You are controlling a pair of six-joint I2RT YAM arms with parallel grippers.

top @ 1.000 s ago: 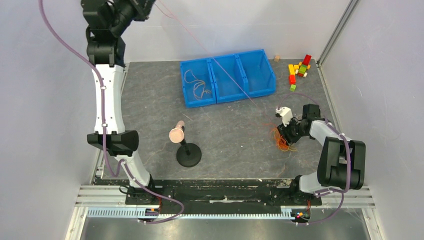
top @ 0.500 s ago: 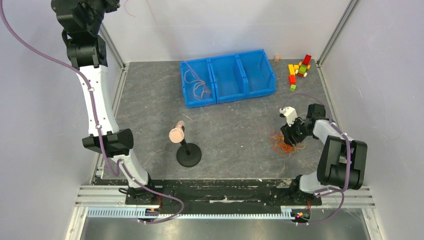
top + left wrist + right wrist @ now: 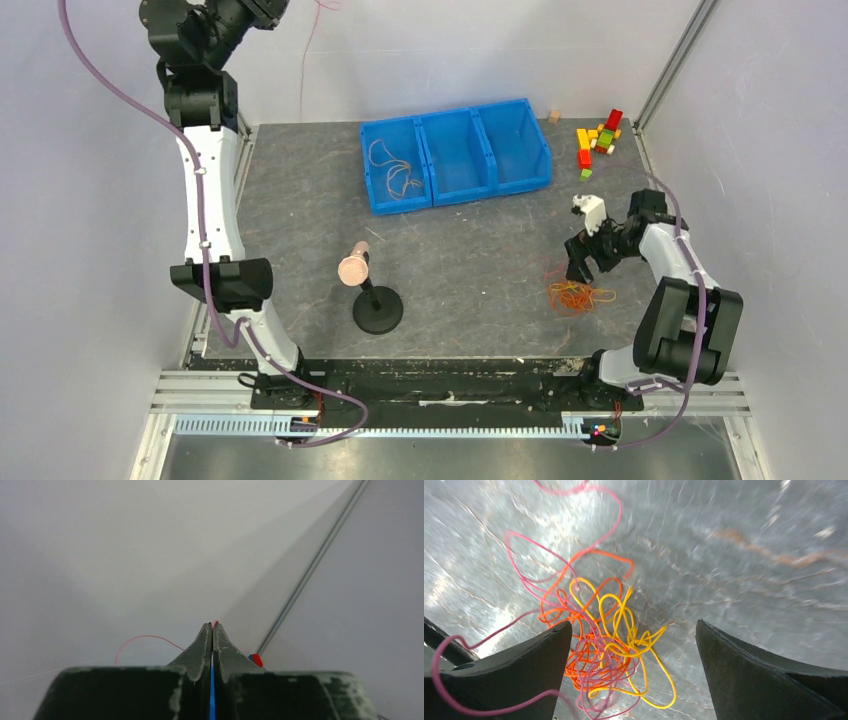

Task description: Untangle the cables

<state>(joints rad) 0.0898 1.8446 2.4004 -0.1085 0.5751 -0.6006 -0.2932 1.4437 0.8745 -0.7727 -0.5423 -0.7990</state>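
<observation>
The cables are thin orange, yellow, pink and purple wires. Most lie in a loopy tangle (image 3: 578, 295) on the grey table at the right. My right gripper (image 3: 580, 262) hangs open just above and behind it. In the right wrist view the tangle (image 3: 599, 640) lies between the wide-apart fingers of the right gripper (image 3: 634, 624) and nothing is held. My left gripper (image 3: 213, 626) is raised high at the back left, shut on a red-pink cable (image 3: 140, 639). That cable (image 3: 306, 60) dangles free along the back wall.
A blue three-compartment bin (image 3: 456, 152) stands at the back centre, with one loose cable (image 3: 395, 170) in its left compartment. Coloured blocks (image 3: 598, 140) lie at the back right. A black stand with a pinkish cylinder (image 3: 368, 295) rises near the table's front middle.
The red-pink cable, stretched taut to the tangle a second ago, has pulled free and now dangles from the raised left gripper. My right gripper opened, let go of the tangle and drew back from it.
</observation>
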